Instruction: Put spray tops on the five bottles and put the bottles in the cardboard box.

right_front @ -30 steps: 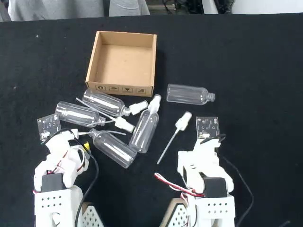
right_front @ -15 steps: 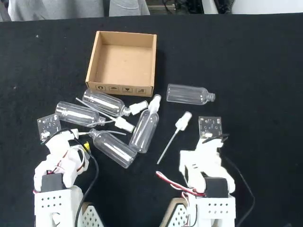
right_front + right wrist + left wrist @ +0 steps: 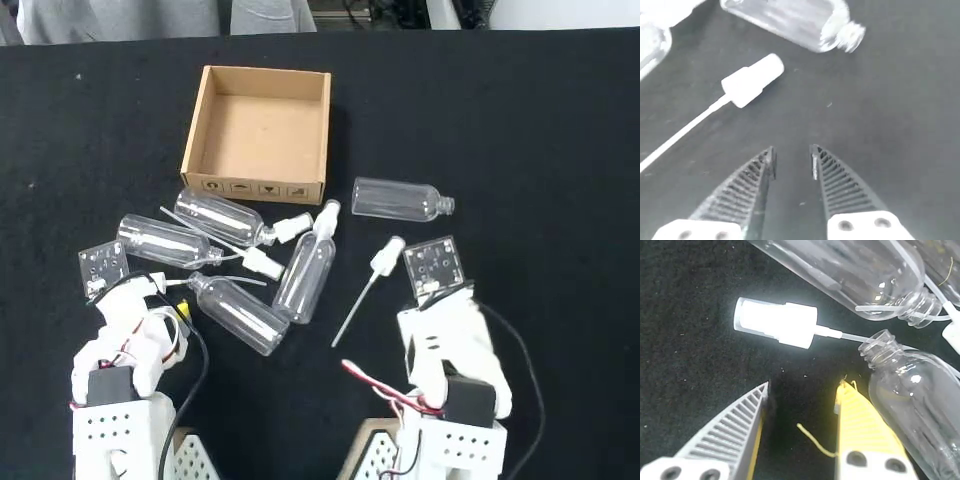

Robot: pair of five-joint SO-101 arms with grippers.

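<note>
While five clear bottles (image 3: 238, 313) lay on the black surface (image 3: 550, 150) by the front wall of the one cardboard box (image 3: 255, 187), the left pincer (image 3: 804, 387) stood moderately open and empty, with a spray top (image 3: 776, 324) just ahead of its tips. Off the box's right corner, the right pincer (image 3: 791, 149) gaped narrowly, and a second spray top (image 3: 752, 80) lay ahead of it.

The box (image 3: 262, 132) sits toward the far side of the table (image 3: 540, 120), left of centre, and four bottles (image 3: 305, 275) lie clustered just before its near wall. A fifth bottle (image 3: 398, 199) lies alone right of the box, with a loose spray top (image 3: 386, 257) before it, between the cluster and the right arm (image 3: 450, 340). The left arm (image 3: 125, 345) stands at the near edge, left of the cluster, with a second spray top (image 3: 776, 324) just beyond its gripper (image 3: 802, 390).
</note>
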